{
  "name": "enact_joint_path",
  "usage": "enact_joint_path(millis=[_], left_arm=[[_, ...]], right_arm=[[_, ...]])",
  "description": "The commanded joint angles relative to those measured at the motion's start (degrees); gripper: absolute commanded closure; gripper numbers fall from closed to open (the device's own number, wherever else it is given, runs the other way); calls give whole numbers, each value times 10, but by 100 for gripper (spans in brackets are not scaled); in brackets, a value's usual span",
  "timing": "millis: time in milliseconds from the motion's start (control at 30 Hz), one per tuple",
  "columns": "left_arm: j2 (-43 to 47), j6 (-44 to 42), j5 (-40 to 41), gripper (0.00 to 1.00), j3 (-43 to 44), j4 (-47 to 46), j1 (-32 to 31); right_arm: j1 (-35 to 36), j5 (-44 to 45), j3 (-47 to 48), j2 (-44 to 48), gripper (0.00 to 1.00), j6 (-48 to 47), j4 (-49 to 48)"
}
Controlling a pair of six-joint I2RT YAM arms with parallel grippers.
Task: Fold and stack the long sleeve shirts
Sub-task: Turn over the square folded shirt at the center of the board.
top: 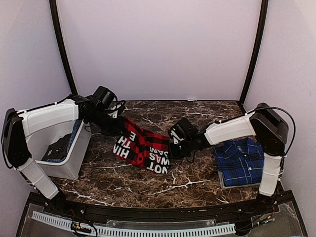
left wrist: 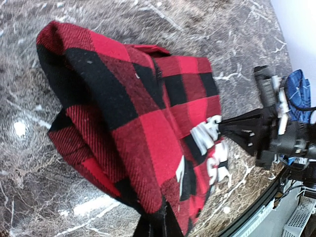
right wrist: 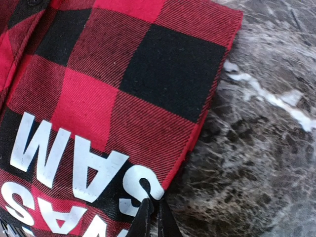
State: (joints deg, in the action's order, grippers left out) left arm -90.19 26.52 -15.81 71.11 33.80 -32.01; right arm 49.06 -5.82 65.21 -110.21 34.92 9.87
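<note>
While jaws pinch red-checked shirt (top: 143,145), both closed

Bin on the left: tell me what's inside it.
The bin holds a dark cloth and, along its right wall, blue plaid cloth. The left arm covers its far end, and anything beneath the cloths is hidden.

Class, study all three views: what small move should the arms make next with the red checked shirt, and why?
Probably draw both grippers slightly apart to tension the red-and-black shirt. The left gripper and right gripper are shut on opposite ends, and the fabric between them lies bunched, not flat enough to fold.
</note>
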Motion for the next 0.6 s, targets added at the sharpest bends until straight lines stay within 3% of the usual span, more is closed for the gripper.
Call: enact_joint_path(millis=[0,300,567], left_arm=[[31,-23,-36,100,52,14,3],[-4,19,-149,100,120,-69,-1],[-75,67,-195,100,169,-141,-24]], right_arm=[[17,-28,28,-44,95,20,-43],[25,-104,154,-178,95,79,-135],[28,-192,237,-287,95,208,-316]])
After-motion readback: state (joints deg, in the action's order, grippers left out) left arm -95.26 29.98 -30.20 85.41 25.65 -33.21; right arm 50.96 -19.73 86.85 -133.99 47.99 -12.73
